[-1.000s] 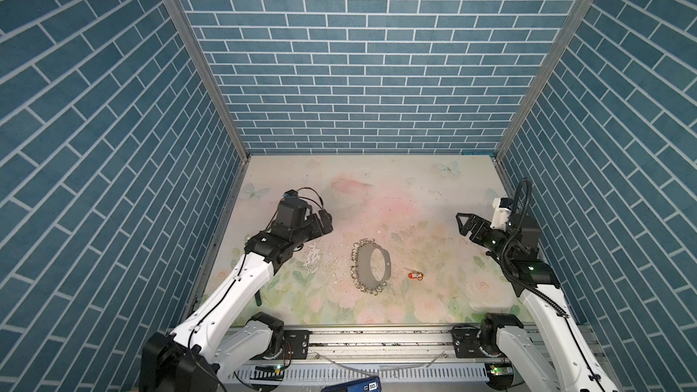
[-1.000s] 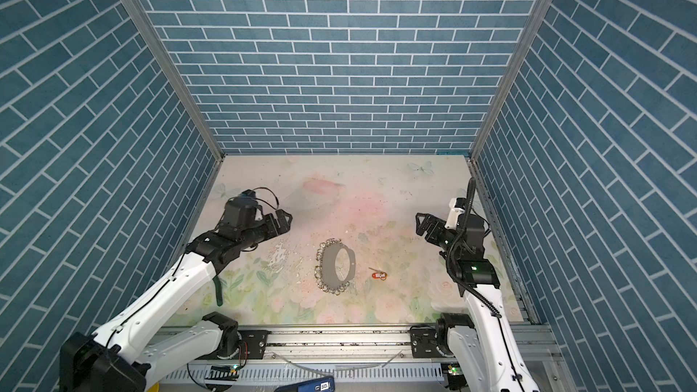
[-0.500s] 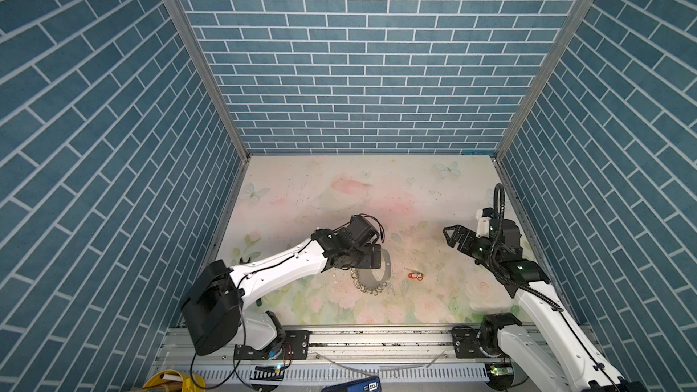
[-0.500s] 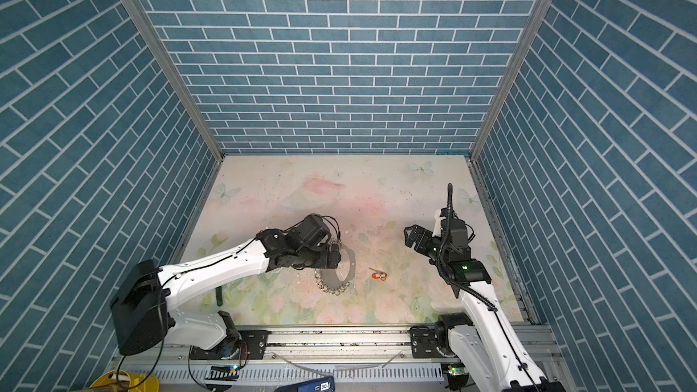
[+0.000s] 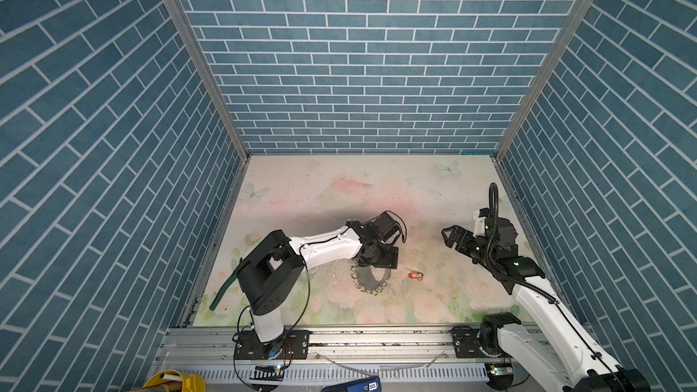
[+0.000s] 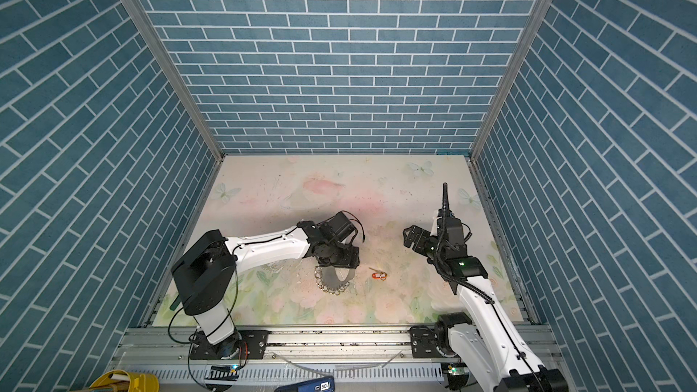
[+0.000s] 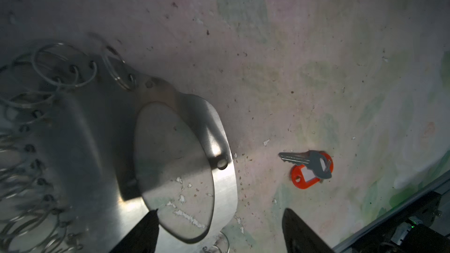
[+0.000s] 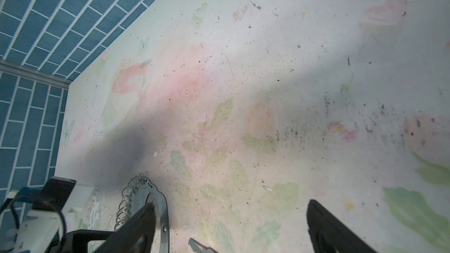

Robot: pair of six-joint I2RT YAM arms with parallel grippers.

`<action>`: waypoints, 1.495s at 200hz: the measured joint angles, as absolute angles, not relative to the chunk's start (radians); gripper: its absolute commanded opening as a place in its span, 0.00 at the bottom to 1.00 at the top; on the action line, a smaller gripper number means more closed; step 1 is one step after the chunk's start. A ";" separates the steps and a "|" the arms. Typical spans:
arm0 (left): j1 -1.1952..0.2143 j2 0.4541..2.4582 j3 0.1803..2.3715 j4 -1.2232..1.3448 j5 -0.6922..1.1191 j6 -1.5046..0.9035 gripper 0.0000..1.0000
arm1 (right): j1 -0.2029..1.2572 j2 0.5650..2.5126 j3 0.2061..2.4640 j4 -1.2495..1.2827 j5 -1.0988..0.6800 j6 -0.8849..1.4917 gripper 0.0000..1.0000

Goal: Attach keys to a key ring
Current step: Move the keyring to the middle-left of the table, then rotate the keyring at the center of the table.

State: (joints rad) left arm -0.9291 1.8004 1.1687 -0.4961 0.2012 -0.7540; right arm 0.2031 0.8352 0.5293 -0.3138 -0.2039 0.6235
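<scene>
The key ring (image 5: pixel 371 281) (image 6: pixel 333 279), a metal hoop fringed with small silver rings, lies flat at the middle front of the mat. My left gripper (image 5: pixel 377 260) (image 6: pixel 337 258) points down over its far edge. In the left wrist view the left gripper (image 7: pixel 220 215) is open, one finger over the hoop's hole and one outside, with the plain rim of the key ring (image 7: pixel 92 147) between them and untouched. The keys (image 5: pixel 415 276) (image 6: pixel 378 275) (image 7: pixel 306 171), a silver key on an orange-red tag, lie just right of the hoop. My right gripper (image 5: pixel 449 235) (image 6: pixel 409 235) (image 8: pixel 231 206) hangs open and empty.
Blue brick walls enclose the floral mat (image 5: pixel 358 190) on three sides. An aluminium rail (image 5: pixel 377 341) with both arm bases runs along the front. A yellow container (image 5: pixel 173 382) and a blue device (image 5: pixel 358 384) sit below the rail. Paint flakes dot the mat near the hoop.
My left arm swung from the left side of the mat to over the key ring, and its jaws narrowed a little. The right arm shifted slightly inward and forward.
</scene>
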 measured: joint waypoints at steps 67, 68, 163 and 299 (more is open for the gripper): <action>-0.930 1.847 1.170 -0.504 0.190 -0.702 0.81 | 0.205 0.836 0.529 -0.315 -0.188 0.624 0.96; -0.930 1.847 1.169 -0.503 0.189 -0.702 0.81 | 0.205 0.836 0.529 -0.315 -0.187 0.623 0.96; -0.656 1.569 0.884 -0.606 0.007 -0.578 0.77 | 0.249 0.903 0.532 -0.314 -0.179 0.624 0.95; -0.512 1.650 1.023 -0.533 -0.030 -0.588 0.68 | 0.419 1.044 0.615 -0.280 -0.079 0.623 0.92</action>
